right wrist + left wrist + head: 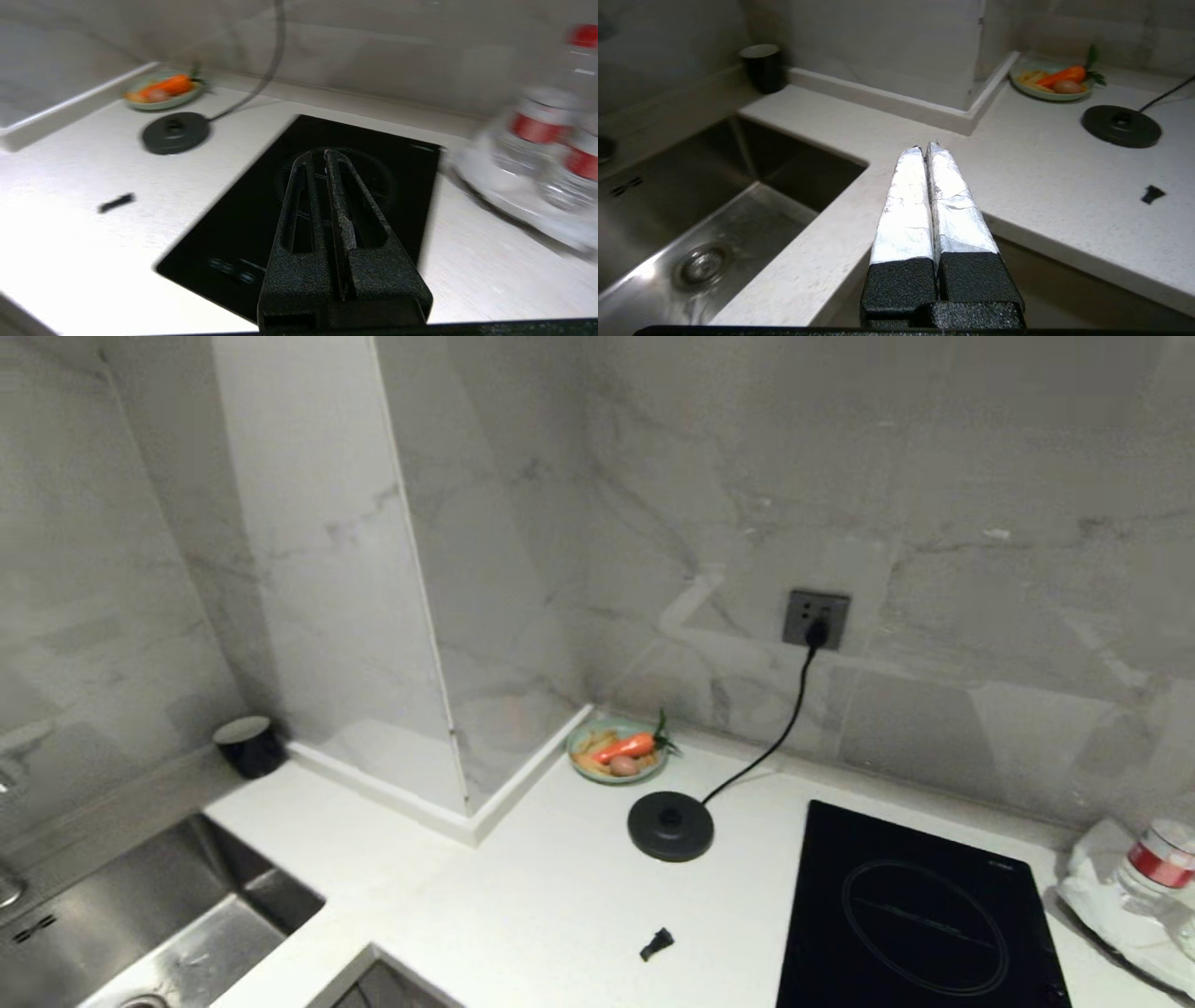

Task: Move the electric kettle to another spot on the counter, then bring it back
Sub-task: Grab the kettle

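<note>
The electric kettle is out of view in all three views. Its round black base disc (670, 825) sits bare on the white counter (551, 905), with its cord running up to a wall socket (816, 618). My left gripper (925, 147) hangs shut and empty over the counter's front edge beside the sink. My right gripper (317, 156) is shut and empty above the black hob (261, 200). Neither arm shows in the head view.
A steel sink (159, 905) is sunk in at the left, with a short black cylinder (247, 745) in the corner behind it. A green plate of vegetables (618, 751) stands by the wall. A small black piece (656, 944) lies loose. Water bottles (1158, 863) stand on a white cloth at the far right.
</note>
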Motion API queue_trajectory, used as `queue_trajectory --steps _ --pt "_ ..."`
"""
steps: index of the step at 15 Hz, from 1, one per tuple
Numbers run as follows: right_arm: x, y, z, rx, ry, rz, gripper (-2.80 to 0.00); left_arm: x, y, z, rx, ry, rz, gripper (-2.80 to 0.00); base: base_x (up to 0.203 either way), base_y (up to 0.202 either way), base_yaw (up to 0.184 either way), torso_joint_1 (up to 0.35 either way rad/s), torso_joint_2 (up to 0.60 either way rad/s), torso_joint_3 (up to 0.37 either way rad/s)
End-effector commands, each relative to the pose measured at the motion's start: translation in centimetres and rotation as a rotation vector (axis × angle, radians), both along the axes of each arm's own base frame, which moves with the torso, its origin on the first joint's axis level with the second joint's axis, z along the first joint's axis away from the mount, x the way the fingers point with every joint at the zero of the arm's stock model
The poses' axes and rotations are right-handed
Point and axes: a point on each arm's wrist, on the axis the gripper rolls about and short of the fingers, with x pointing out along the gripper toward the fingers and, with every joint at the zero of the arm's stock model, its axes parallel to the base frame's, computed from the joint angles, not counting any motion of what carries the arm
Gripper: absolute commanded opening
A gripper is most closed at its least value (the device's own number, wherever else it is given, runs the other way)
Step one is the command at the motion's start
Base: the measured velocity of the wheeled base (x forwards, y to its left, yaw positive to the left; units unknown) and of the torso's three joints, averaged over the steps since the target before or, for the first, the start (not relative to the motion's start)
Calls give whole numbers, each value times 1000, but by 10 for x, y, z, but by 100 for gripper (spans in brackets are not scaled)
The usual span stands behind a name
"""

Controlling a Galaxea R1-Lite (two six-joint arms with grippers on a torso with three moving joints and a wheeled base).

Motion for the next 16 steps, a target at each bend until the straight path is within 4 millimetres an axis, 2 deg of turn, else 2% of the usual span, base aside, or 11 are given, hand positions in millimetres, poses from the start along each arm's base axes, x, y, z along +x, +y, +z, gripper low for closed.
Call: queue_trajectory --steps 1,16 --pt "0 0 0 0 0 0 -280 0 0 0 0 2 1 -280 0 -15 176 8 1 2" --pt "0 0 0 0 0 0 -280 0 0 0 1 2 0 -280 -2 -8 171 2 5 4"
